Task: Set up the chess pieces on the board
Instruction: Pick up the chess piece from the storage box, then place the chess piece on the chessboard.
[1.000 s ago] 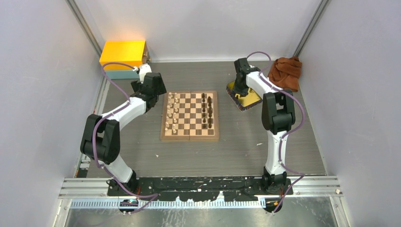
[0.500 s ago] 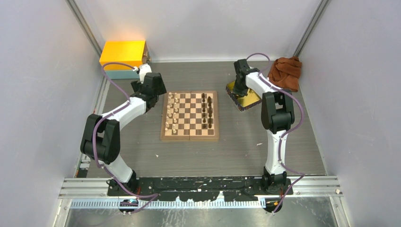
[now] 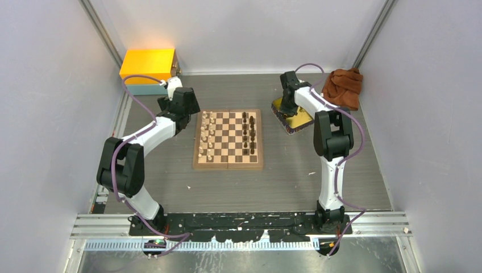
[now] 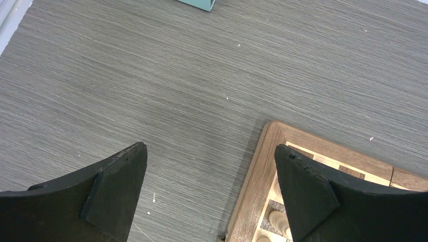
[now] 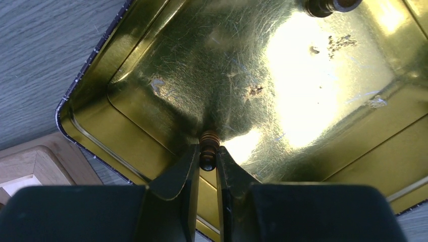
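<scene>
A dark turned chessman [image 5: 209,143], ribbed and glossy, is pinched between the fingers of the right gripper [image 5: 208,155] on the floor of a scratched, mirror-bright gold tin tray [image 5: 151,65], apparently for lifting out. The tray is set at two o'clock of the checked wooden board [image 3: 228,164]. The left gripper [image 4: 210,151] is held spread wide, empty, over the grey grained table [image 4: 151,75] beside the board's corner.

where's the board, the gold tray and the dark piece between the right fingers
board [image 3: 228,139]: top view, its middle checks
gold tray [image 5: 202,60]: right wrist view, bare floor
dark piece [image 5: 209,141]: right wrist view, its ribbed top
</scene>
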`<state>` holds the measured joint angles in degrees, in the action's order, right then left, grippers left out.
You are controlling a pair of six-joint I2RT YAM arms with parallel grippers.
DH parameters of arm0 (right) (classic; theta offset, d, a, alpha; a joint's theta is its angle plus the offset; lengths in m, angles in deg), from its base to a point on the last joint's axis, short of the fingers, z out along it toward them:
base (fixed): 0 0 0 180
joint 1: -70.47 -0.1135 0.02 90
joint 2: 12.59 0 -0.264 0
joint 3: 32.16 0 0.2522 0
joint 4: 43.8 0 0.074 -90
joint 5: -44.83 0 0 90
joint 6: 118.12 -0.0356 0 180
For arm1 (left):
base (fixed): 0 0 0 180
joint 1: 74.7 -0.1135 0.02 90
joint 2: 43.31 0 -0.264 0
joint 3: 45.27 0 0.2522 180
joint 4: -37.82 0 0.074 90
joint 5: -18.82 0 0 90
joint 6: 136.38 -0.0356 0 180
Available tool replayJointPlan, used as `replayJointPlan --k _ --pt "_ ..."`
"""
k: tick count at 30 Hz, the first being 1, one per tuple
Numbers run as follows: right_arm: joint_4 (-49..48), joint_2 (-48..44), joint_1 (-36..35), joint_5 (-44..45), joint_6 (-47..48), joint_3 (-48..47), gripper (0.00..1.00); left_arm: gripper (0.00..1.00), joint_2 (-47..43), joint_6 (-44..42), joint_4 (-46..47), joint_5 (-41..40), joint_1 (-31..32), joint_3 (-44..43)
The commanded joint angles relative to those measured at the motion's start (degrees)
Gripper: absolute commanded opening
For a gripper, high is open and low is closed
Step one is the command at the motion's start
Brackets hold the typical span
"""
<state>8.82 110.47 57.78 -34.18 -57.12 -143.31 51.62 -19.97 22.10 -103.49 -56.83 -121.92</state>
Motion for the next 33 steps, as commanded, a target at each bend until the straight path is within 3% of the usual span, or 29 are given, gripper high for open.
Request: replayJointPlan --k 1,20,25,33 --pt "0.0 -5.3 0.0 3.3 0.6 -3.2 0.02 0.97 -0.5 -0.1 2.9 -0.6 -0.5 -2.8" --pt "1.3 -15.3 -1.7 2.9 3.2 -1.7 0.01 0.97 -2.0 0.5 2.6 -0.5 -0.4 -2.5" --pt "5.5 -20.7 -5.9 2.2 5.6 0.0 0.01 0.96 -2.5 1.0 2.6 -0.5 -0.4 -1.9" --pt "9.9 -31.6 -18.4 2.6 6.5 6.9 0.01 0.96 -2.6 1.4 2.6 -0.2 -0.4 -1.7"
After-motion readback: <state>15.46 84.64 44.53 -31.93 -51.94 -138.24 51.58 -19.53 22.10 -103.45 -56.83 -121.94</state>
